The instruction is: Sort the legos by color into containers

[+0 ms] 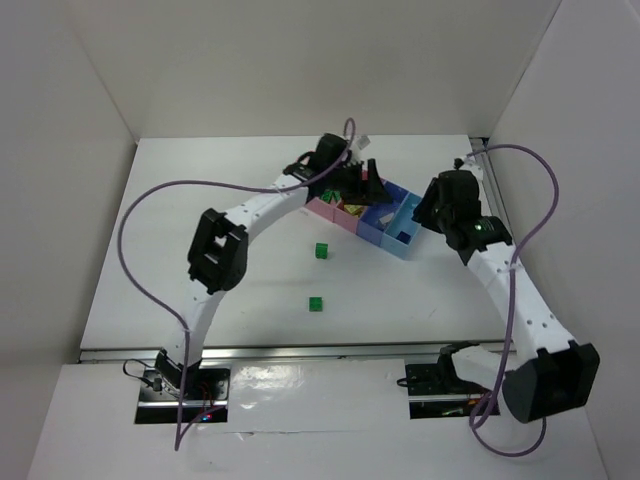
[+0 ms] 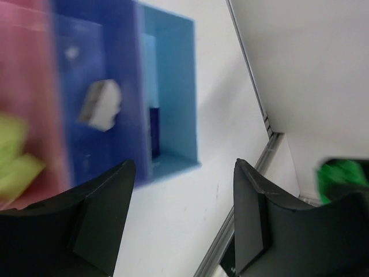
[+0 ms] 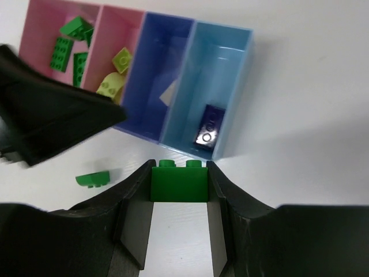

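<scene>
My right pincer (image 3: 179, 190) was closed to the width of a green brick (image 3: 179, 183). The brick sat square between the two fingers with its studs toward the trays, low in the middle of the right wrist view. It hung just short of the near end of the light blue tray (image 3: 222, 63), where a dark blue brick (image 3: 209, 124) lay alone. Left of that stood the blue tray (image 3: 164, 52), with a small pale piece (image 3: 169, 92) in it that I could not make out. Next came the smaller pink tray (image 3: 118, 26), holding two pale yellow bricks (image 3: 121, 57). At the upper left edge was the large pink tray (image 3: 43, 17) with several sorted green bricks (image 3: 60, 52). The four trays stood side by side in one row.

My left pincer (image 2: 181, 225) gaped wide with nothing between its fingers, over the row of trays. In the overhead view, near the middle of the frame, an upper loose green brick (image 1: 321, 250) and a lower loose green brick (image 1: 315, 302) lay on the white table (image 1: 400, 300) below the trays, apart from each other.
</scene>
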Controlling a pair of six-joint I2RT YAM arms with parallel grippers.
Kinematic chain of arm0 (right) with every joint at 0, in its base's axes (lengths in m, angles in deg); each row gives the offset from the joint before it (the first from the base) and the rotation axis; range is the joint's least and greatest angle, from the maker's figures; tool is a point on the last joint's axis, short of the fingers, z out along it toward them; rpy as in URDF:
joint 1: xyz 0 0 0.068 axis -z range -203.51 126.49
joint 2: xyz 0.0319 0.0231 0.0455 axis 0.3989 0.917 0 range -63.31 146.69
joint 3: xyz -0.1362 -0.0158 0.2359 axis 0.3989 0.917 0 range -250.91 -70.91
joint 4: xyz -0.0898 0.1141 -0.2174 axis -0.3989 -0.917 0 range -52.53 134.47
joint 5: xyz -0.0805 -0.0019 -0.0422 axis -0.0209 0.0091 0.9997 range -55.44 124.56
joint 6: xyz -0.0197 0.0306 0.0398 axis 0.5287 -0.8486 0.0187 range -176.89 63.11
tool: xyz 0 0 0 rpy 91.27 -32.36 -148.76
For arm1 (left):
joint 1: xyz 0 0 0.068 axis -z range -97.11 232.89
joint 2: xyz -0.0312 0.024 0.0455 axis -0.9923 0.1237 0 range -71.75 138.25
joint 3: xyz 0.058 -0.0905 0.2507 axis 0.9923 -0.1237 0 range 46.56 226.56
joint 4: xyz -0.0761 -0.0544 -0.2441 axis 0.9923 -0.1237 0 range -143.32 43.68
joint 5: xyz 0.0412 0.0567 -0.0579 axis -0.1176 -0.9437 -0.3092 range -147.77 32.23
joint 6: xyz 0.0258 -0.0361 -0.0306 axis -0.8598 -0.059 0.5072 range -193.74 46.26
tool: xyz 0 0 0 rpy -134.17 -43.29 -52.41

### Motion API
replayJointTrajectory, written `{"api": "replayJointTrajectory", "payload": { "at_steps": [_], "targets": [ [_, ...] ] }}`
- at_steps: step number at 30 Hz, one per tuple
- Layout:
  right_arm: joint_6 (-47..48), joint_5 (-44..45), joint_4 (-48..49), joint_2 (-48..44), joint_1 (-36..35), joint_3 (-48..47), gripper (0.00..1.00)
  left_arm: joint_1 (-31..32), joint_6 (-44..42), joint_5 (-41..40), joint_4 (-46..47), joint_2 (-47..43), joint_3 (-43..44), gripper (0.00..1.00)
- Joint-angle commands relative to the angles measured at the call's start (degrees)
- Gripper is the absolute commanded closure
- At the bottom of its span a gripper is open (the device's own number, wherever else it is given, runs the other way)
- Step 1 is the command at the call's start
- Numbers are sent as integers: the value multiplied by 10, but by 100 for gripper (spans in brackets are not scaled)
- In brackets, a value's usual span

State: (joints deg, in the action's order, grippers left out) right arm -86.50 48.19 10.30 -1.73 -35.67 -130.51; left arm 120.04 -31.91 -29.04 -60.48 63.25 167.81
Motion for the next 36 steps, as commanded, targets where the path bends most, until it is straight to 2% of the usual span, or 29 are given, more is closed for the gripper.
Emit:
{"api": "replayJointTrajectory", "payload": {
  "at_steps": [1,2,4,6,7,10,14,18,19,20,21,23,24,27,29,31,33,36],
  "targets": [
    [34,-84,99,65,1,-43,99,-80,-31,-36,-26,-146,-60,28],
    [34,-98,110,84,1,-60,99,-91,-46,-51,-73,-163,-83,23],
    [34,-125,139,118,-8,-76,99,-119,-92,-110,-130,-191,-95,21],
    [34,-113,168,164,-34,-89,99,-134,-110,-166,-191,-230,-126,21],
    [34,-113,202,179,-43,-94,99,-147,-121,-183,-201,-246,-144,21],
    [42,-119,213,271,-74,-161,99,-160,-126,-248,-214,-309,-231,20],
    [64,-118,180,430,-95,-294,99,-166,-144,-258,-214,-355,-329,18],
    [64,-118,175,532,-101,-401,98,-160,-151,-253,-214,-371,-382,16],
    [64,-113,156,556,-101,-455,95,-160,-144,-253,-214,-376,-392,16],
    [69,-113,124,628,-101,-549,84,-149,-144,-230,-202,-376,-421,11],
    [69,-113,107,629,-101,-550,84,-149,-144,-230,-202,-376,-421,11],
    [75,-113,72,691,-101,-610,71,-149,-149,-215,-197,-376,-436,10],
    [75,-118,47,703,-101,-658,51,-143,-149,-207,-197,-371,-436,10],
    [90,-127,52,712,-107,-667,34,-122,-149,-215,-197,-371,-450,10],
    [96,-113,60,680,-114,-649,33,-110,-149,-222,-197,-371,-457,10],
    [96,-100,95,649,-114,-591,33,-92,-134,-228,-197,-371,-472,11],
    [96,-100,133,602,-114,-526,41,-73,-121,-228,-191,-377,-479,12],
    [96,-107,151,579,-114,-499,49,-61,-108,-242,-185,-377,-484,12]
  ]
}}
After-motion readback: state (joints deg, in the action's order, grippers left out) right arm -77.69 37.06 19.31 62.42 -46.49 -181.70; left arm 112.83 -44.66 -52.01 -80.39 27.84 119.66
